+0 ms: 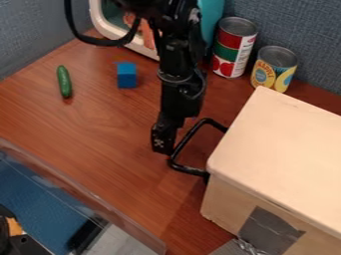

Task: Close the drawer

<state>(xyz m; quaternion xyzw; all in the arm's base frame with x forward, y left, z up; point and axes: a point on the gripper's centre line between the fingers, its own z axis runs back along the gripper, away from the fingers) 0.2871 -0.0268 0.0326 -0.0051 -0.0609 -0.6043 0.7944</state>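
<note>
The black robot arm [177,60] enters from the top edge, where its upper part is cut off, and its black claw [164,145] hangs down just beside the bent black handle [191,171] of the drawer. How far open the claw is cannot be told, but it does not grip the handle. The drawer belongs to the pale wooden box [279,139] at right, which is cropped by the right and bottom edges; its front is largely hidden from this angle, so its degree of closure is unclear. Grey tape [267,229] marks the box's near side. Behind, on the brown wooden table [100,134], stand a red-and-green tin can [231,50] and a shorter yellow-labelled can [273,69]. The arm partly covers a white-framed object [100,17], cut off above. A green cucumber [64,81] and blue cube [126,75] lie left.
</note>
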